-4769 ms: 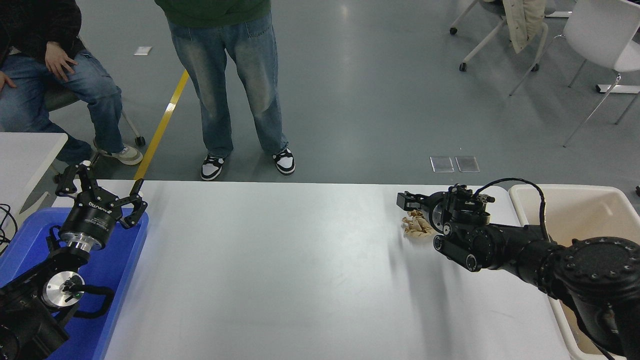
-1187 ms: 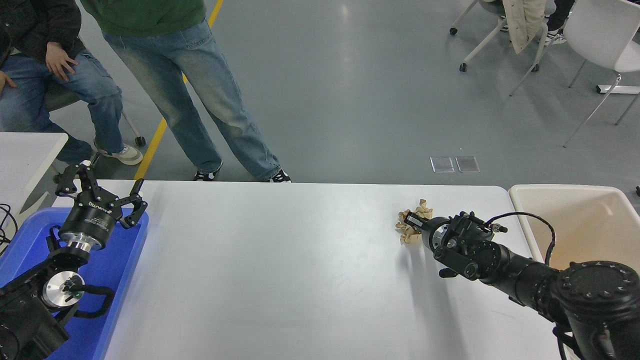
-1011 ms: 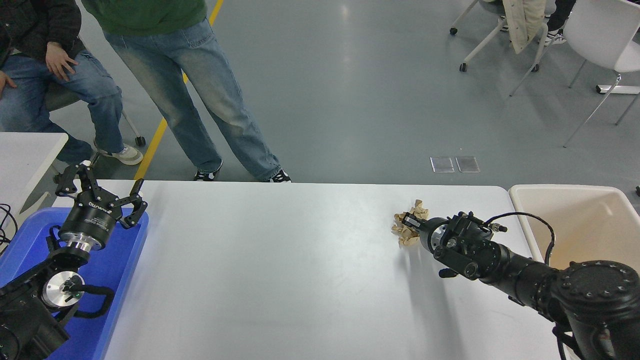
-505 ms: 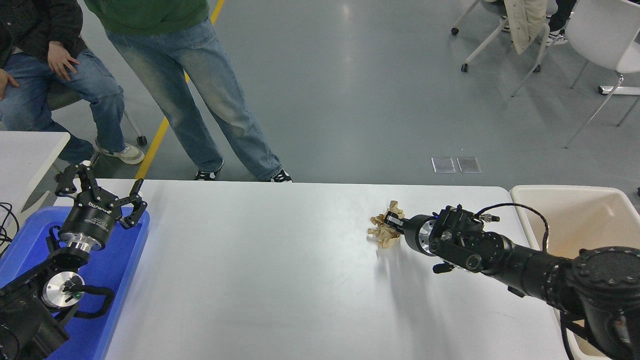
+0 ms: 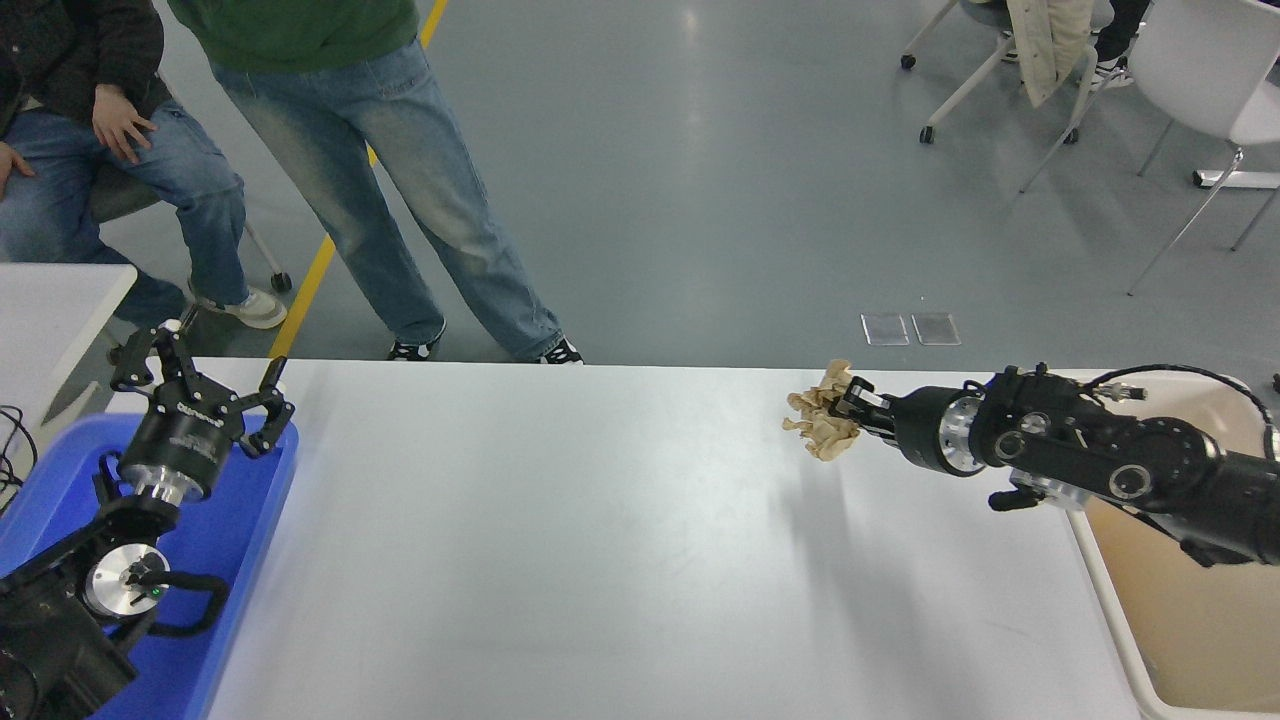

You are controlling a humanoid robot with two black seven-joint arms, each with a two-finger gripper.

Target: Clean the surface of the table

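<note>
The table surface (image 5: 560, 540) is a wide light grey-white top filling the lower picture. My right gripper (image 5: 848, 412) reaches in from the right edge and is shut on a crumpled tan wad of paper (image 5: 820, 425), held up above the table's far right part. The wad's shadow falls on the table below it. My left gripper (image 5: 200, 385) stays parked at the lower left above the blue tray, its fingers spread open and holding nothing.
A cream bin (image 5: 1190, 620) stands against the table's right end, under my right arm. A blue tray (image 5: 235, 560) lies at the left edge. A smaller white table corner (image 5: 50, 300) sits far left. One person stands and another sits beyond the far edge.
The right gripper pushed the paper wad left on the table, took hold of it, and has now lifted it off the surface and drawn back to the right.
</note>
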